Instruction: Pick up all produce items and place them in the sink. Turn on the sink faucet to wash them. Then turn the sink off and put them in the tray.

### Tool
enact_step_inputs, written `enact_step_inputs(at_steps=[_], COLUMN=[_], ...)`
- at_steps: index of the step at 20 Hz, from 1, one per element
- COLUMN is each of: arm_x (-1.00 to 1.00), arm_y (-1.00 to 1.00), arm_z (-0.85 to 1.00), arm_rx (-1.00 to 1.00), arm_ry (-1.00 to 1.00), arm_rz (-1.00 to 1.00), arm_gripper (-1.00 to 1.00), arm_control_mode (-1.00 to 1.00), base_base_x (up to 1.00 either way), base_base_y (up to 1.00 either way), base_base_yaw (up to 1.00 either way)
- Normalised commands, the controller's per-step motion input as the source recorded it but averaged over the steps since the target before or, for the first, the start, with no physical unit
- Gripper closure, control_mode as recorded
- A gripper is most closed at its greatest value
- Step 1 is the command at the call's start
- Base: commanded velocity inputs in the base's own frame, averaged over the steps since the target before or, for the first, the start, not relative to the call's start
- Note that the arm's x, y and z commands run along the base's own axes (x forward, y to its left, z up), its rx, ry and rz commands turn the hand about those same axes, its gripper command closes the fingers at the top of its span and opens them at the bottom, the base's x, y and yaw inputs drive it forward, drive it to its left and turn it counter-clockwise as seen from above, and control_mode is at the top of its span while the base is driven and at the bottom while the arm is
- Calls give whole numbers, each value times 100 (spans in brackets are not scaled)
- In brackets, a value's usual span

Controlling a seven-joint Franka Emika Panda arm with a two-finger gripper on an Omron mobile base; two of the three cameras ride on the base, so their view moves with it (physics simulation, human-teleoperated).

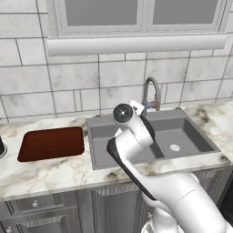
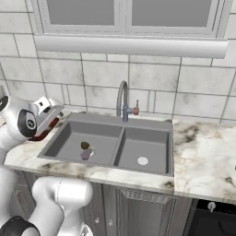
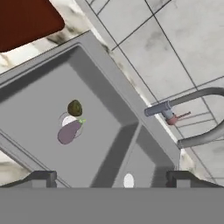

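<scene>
Eggplant point(image 3: 68, 132) & olive-brown item point(image 3: 75, 107) both lie in left basin of sink point(image 2: 152, 125), touching, right by the drain. Gripper point(image 3: 109, 179) hangs above the sink w/ jaws apart, holding nothing. Faucet point(image 2: 122, 99) at far rim, no water seen; tray point(image 1: 51, 143) on counter left of sink. Risk: reaching for the small lever at faucet base, fingers could hit the spout or slip off

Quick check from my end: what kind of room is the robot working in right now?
A rendered home kitchen, most likely. A grey double-basin sink with a gooseneck faucet is set in a marble-look counter under a tiled wall, with cabinet fronts below. An eggplant lies in the left basin.
</scene>
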Motion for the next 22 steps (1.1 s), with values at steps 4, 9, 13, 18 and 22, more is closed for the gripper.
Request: enact_step_inputs(at_steps=[4, 9, 13, 18, 22], arm_x=[1, 10, 13, 30, 44], arm_y=[-3, -8, -12, -12, -15], arm_z=[-7, -32, -41, -41, -42], arm_rx=[18, 16, 10, 7, 10], arm_ry=[19, 23, 12, 4, 7], arm_rz=[-33, -19, 0, 0, 0], arm_gripper=[-100, -100, -100, -100, -100], arm_control_mode=[-100, -100, -100, -100, -100], base_base_x=[0, 0, 0, 0, 0], base_base_y=[0, 0, 0, 0, 0], base_base_yaw=[0, 0, 0, 0, 0])
